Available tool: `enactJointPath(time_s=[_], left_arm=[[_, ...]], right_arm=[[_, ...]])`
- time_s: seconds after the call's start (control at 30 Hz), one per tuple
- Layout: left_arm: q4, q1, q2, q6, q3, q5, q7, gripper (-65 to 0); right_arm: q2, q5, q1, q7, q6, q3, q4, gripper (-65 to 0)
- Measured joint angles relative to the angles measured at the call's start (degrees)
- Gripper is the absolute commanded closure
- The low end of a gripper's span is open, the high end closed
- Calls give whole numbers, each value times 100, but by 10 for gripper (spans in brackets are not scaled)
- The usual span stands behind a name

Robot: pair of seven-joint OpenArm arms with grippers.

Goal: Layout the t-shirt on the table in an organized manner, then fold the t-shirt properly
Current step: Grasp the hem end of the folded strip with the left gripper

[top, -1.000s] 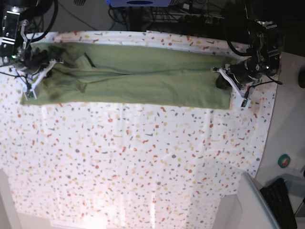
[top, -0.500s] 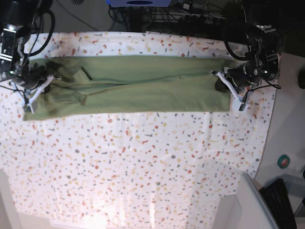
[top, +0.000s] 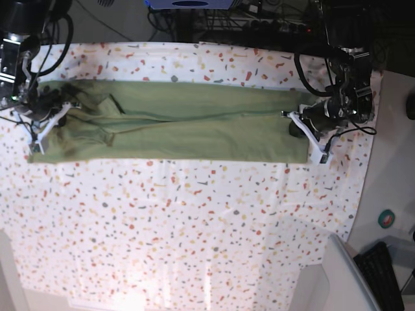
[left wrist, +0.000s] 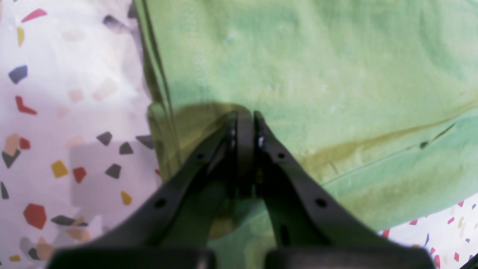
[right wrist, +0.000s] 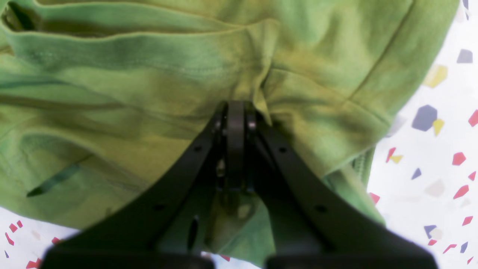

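The olive-green t-shirt lies as a long folded band across the far part of the speckled table. At the band's right end my left gripper is shut on the cloth. In the left wrist view its tips pinch the t-shirt just inside the edge. My right gripper holds the left end. The right wrist view shows it shut on a bunched fold of the t-shirt near a seam.
A plain grey-white surface borders the table on the right, with a small round teal object and a dark keyboard. Cables and equipment run along the far edge. A grey panel stands at the near right corner.
Both grippers have pulled the t-shirt toward the near side of the table. The left gripper has also shifted slightly inward, and the band lies flatter.
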Motion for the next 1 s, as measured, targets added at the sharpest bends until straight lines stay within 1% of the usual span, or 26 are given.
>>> enactJointPath(time_s=[0.13, 0.2, 0.33, 0.43, 0.5, 0.57, 0.67, 0.77, 0.8, 0.87, 0.9, 0.97, 1.0], left_arm=[[61, 4, 4, 0, -17, -2, 50, 0], [284, 39, 11, 9, -42, 20, 118, 0], [872, 125, -7, 20, -55, -4, 74, 0], [1145, 269, 66, -2, -374, -24, 50, 0], [1187, 304, 57, 20, -564, 20, 140, 0], [1191, 297, 42, 20, -726, 15, 127, 0], [1198, 293, 66, 0, -1054, -4, 116, 0], [1244, 485, 13, 0, -1266, 0, 96, 0], [1231, 529, 11, 4, -1327, 26, 111, -30], [1215, 608, 26, -2, -1434, -20, 127, -267], [1211, 623, 52, -2, -1508, -15, 118, -375], [1207, 636, 63, -9, -1585, -4, 116, -556], [1182, 638, 63, -170, -1604, -35, 96, -632]], right_arm=[[0, 0, 7, 0, 0, 0, 4, 0], [0, -11, 4, -26, 0, 0, 46, 0], [-15, -79, -103, -201, -13, 2, 476, 0], [-11, -76, -157, -192, -15, 20, 815, 0], [-20, -72, -173, -216, -15, 22, 1016, 0], [-92, -81, -168, -363, -15, 68, 1156, 0], [-310, -70, -205, -577, -15, 389, 1475, 0], [-356, -103, -334, -520, -15, 625, 1818, 0], [-365, -114, -367, -527, -17, 643, 1888, 0], [-376, -92, -424, -522, -17, 636, 1923, 0], [-391, -85, -431, -546, -15, 636, 1923, 0], [-396, -85, -442, -546, -15, 636, 1921, 0], [-391, -83, -439, -544, -17, 636, 1919, 0]])
